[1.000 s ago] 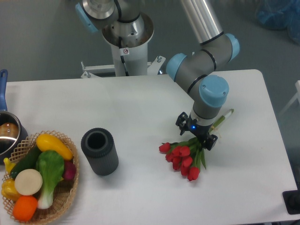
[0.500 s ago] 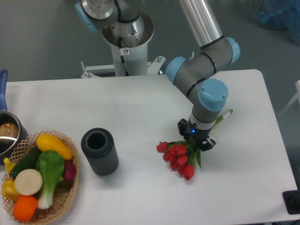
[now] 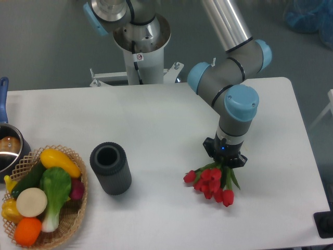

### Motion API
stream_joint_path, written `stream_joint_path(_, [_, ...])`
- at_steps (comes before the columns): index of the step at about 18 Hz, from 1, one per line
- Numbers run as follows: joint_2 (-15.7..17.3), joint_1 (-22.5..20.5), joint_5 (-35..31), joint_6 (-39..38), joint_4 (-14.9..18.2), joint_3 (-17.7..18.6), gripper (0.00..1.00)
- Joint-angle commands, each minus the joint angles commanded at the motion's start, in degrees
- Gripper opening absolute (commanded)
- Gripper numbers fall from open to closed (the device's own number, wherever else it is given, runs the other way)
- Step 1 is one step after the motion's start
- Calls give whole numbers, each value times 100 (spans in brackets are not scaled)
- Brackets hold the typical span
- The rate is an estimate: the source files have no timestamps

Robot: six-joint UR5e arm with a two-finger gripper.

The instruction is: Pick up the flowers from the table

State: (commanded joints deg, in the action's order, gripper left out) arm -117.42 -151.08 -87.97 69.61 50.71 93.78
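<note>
Your black two-finger gripper (image 3: 225,162) points straight down over the right half of the large flat white tabletop with rounded corners (image 3: 156,130), and its fingers are clamped on the stems of the small bunch of red tulips with green leaves (image 3: 212,182). The wrist hides the jaws from above, so you cannot read how wide they stand, only that the stems run up into them. The red heads fan out below and to the left of the gripper, toward the front edge of the tabletop, with the green leaves splayed just under the fingers. You cannot tell whether the blooms touch the surface or hang just above it.

Above the gripper you see the grey arm with light blue joint caps (image 3: 242,101), reaching in from the back edge.

Well to the left, near the middle of the tabletop, a dark grey ribbed cylinder with an open top (image 3: 110,168) stands upright. At the front left corner sits a woven wicker basket (image 3: 73,219) holding toy produce: a yellow squash (image 3: 60,162), a green-leafed vegetable with a white stalk (image 3: 54,195), an orange (image 3: 27,230) and other pieces. At the left edge, a metal pot with a blue handle (image 3: 6,148) is partly cut off.
</note>
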Motion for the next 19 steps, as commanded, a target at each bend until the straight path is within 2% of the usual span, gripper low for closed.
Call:
stream_joint_path(3, [17,0,-185,-9,62,-140,0])
stream_joint_path(7, [18,9,-194,-96,149,-544,0])
stream_joint_path(14, [-35,44,-273,-26,1150,-1467,0])
stream_joint_path(16, [9,35,-273,52,1388,-1547,0])
stream_joint_path(19, [35,53,-483,62,1450,-1521,0])
